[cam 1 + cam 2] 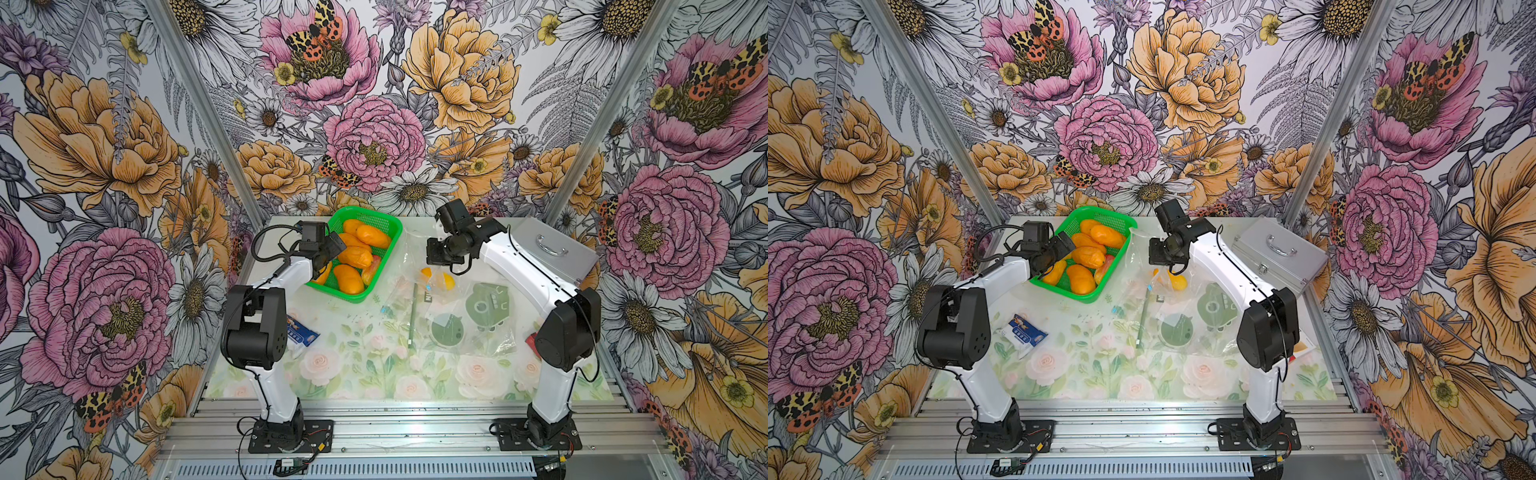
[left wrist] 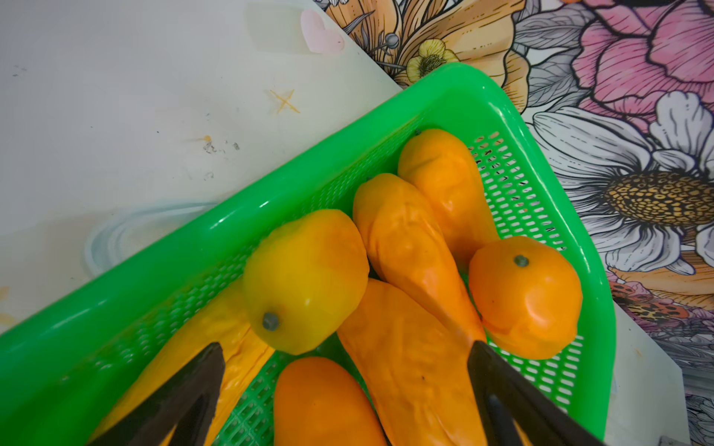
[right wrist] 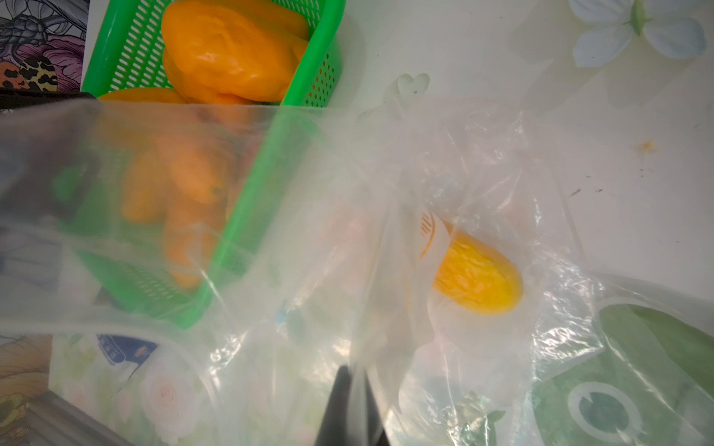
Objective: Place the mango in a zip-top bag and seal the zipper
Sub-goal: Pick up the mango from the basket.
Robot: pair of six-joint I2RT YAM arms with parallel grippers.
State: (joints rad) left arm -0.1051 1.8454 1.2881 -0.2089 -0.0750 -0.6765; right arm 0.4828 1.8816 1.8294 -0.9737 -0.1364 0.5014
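**Right gripper.** The right gripper (image 3: 349, 386) has its fingers pressed together on a fold of the clear zip-top bag (image 3: 483, 173). The film is lifted off the table (image 1: 365, 374). In both top views the raised sheet stands between the gripper and the green basket (image 1: 362, 210). The fingers are dark and blurred behind the plastic, so the pinch appears to sit at the bag's edge, but the zipper strip cannot be made out there.

**Mango.** One yellow mango (image 3: 479, 274) (image 1: 446, 280) lies inside the bag, at rest on the table. A top view shows it directly under the right wrist. It lies ahead of the closed fingertips and apart from them, with only film between. The gripper does not touch the fruit.

**Left gripper.** The left gripper (image 2: 345, 347) is spread wide and hangs over the basket with nothing gripped. An orange fruit (image 2: 405, 370), one of the loose mangoes, lies in the gap between the two fingers. A yellower one (image 2: 305, 278) lies just beyond the tips. Neither finger is seen in contact with any fruit.

**Surroundings.** Printed bags (image 1: 484, 305) lie flat beside the held bag. A metal case (image 1: 552, 249) sits at the far right corner. A blue-and-white packet (image 1: 303, 334) lies near the left arm.
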